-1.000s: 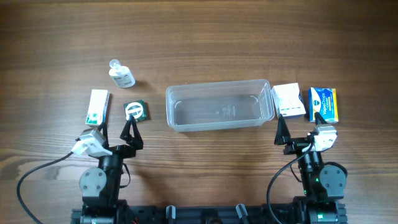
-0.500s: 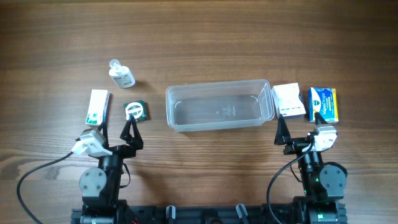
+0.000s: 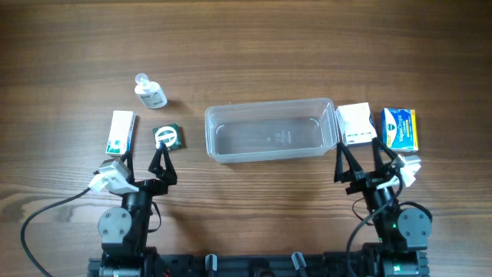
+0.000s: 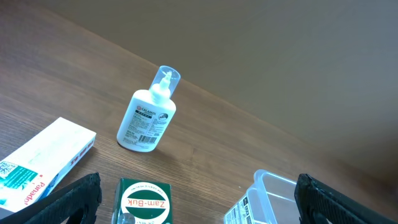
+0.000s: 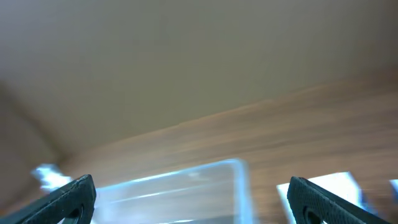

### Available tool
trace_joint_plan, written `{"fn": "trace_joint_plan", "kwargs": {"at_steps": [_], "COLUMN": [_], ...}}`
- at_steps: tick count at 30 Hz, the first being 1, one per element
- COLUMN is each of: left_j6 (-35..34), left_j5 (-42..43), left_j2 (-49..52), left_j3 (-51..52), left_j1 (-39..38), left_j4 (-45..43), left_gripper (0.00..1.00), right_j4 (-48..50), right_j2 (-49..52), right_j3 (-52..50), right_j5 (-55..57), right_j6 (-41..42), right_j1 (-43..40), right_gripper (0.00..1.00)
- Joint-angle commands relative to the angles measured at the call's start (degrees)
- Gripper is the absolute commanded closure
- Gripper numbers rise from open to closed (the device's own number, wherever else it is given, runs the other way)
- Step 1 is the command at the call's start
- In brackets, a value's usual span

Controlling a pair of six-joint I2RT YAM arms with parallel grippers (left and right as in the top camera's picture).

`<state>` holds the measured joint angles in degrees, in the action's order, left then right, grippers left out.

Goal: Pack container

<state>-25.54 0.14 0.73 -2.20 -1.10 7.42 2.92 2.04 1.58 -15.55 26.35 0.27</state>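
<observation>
The clear plastic container (image 3: pixel 269 105) lies empty at the table's middle. My left gripper (image 3: pixel 162 161) is open and empty, just in front of a green Zam-Buk box (image 3: pixel 167 136). In the left wrist view the box (image 4: pixel 144 200) lies between the open gripper's (image 4: pixel 199 211) fingers (image 4: pixel 68 202), with the container's corner (image 4: pixel 264 199) at the right. My right gripper (image 3: pixel 360 165) is open and empty, in front of the container's right end and a white box (image 3: pixel 357 123). The right wrist view is blurred; it shows the container (image 5: pixel 180 190) and the white box (image 5: pixel 323 186) beyond the open gripper (image 5: pixel 199 208).
A white bottle (image 3: pixel 150 92) lies at the back left, also in the left wrist view (image 4: pixel 148 115). A white and green carton (image 3: pixel 121 131) lies left of the green box. A blue box (image 3: pixel 399 128) lies right of the white box.
My right gripper has shifted and turned, so both of its spread fingers now show from above, pointing at the container's right end. The left arm and the objects have not moved.
</observation>
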Motion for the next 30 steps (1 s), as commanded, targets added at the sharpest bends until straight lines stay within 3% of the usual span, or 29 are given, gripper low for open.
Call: {"fn": "trace_joint_plan", "kwargs": {"at_steps": [1,7,9,14,17,24,30], "left_j6": [1.14,1.14,1.14,1.14,1.14,1.14,1.14], "left_j5": [0.48,0.48,0.46,0.48,0.46,0.46,0.46], "left_j2": [-0.57,-0.57,-0.57,-0.57,-0.57,-0.57,-0.57], "left_j3": [0.39,0.39,0.39,0.39,0.39,0.39,0.39], "left_j1": [0.0,0.0,0.0,0.0,0.0,0.0,0.0], "left_j4": [-0.17,-0.17,-0.17,-0.17,-0.2,-0.17,-0.17], "left_gripper": [0.0,0.0,0.0,0.0,0.0,0.0,0.0], "right_j4": [-1.66,-20.31,-30.73,-46.21,-55.47,-59.52,-60.94], "right_j2": [2.1,19.21,32.11,51.93,67.04,86.07,96.59], "right_j3": [6.67,26.88,40.52,62.1,75.23,78.29,78.18], "right_j5": [-6.54,-6.25,-4.24,-0.59,0.39,5.62,8.35], "right_j6": [5.44,-3.93,-9.84,-14.78,-22.95,-23.82,-26.56], "right_j1": [-0.26,-0.26,-0.26,-0.26,-1.42,-6.34,-7.89], "right_gripper": [0.0,0.0,0.0,0.0,0.0,0.0,0.0]}}
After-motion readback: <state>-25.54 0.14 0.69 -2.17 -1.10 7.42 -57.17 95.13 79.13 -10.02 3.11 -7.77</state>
